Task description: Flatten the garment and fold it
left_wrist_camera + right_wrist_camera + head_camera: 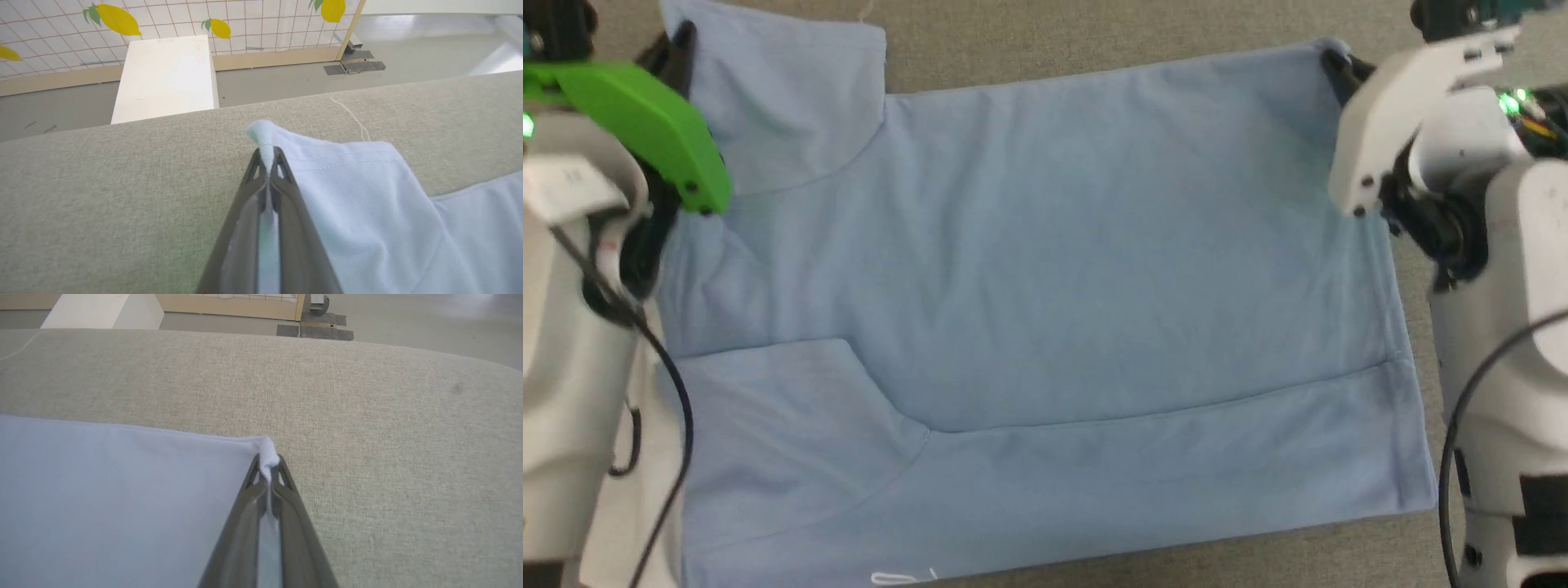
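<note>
Two corners of the garment (pixel 1045 269) are pinched at once. In the left wrist view the left gripper (pixel 267 153) is clamped on the corner of a sleeve, a small tuft of cloth poking up past its tips. In the right wrist view the right gripper (pixel 267 459) is likewise closed on the corner of the long straight edge.

In the head view the light blue shirt lies sideways across most of the frame on the grey-beige padded surface (pixel 1094 41). Its sleeves are at the left and its straight hem side at the right. The two held corners sit at the upper left and upper right.

Most of the flattening looks done. The broad middle panel is smooth, with only soft creases near the left sleeve. A clear edge runs across the lower part of the frame, from left of centre to the right side. It suggests one layer already overlaps another, though whether that is a finished fold I cannot tell.

With both far corners gripped, a lengthwise fold seems to be the step in hand. The upper left sleeve is not yet tucked, and further folds to a compact shape are left. The white box (pixel 165 77) stands on the floor beyond the surface, well apart.
</note>
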Controlling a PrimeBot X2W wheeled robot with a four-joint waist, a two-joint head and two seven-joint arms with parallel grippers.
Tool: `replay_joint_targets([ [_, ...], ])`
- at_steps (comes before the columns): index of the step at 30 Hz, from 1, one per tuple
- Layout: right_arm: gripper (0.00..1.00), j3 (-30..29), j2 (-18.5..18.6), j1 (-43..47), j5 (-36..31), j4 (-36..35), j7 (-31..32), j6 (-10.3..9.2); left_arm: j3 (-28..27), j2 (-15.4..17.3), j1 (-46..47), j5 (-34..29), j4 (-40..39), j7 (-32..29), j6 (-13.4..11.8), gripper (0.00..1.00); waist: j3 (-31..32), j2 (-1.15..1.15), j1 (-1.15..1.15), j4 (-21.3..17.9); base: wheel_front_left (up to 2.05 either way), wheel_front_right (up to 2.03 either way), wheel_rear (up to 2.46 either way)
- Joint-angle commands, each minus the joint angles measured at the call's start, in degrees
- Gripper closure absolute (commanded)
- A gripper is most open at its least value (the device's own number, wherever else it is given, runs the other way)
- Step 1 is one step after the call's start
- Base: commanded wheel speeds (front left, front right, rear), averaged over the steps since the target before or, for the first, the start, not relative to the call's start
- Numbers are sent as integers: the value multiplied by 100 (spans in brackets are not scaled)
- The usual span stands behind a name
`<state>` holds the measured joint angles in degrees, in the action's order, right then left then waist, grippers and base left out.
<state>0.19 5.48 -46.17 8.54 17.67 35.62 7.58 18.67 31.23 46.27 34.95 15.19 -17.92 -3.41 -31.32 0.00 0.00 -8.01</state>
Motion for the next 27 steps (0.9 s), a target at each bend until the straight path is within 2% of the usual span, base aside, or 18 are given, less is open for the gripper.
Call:
replay_joint_targets([
  [1, 100, 54, 101, 307, 122, -164, -279, -9, -80, -23, -331, 119, -152, 268, 25, 100, 467, 0, 0, 140, 0, 0, 0],
  [7, 100, 295, 365, 1360, 444, -795, -1145, -9, -366, 31, -1654, 282, -902, 947, -184, 100, 1083, 0, 0, 236, 0, 0, 0],
  [12, 100, 188, 443, 2114, 581, -978, -1364, -9, -507, -35, -2767, 549, -1512, 1178, -334, 100, 1564, 0, 0, 364, 0, 0, 0],
  [19, 100, -145, 589, 3061, 599, -995, -909, -9, -426, -191, -4100, 922, -2041, 1127, -462, 100, 2084, 0, 0, 616, 0, 0, 0],
  [27, 100, -170, 906, 3746, 441, -1063, -270, -9, -138, -402, -4997, 1239, -1940, 1076, -344, 100, 2207, 0, 0, 783, 0, 0, 0],
])
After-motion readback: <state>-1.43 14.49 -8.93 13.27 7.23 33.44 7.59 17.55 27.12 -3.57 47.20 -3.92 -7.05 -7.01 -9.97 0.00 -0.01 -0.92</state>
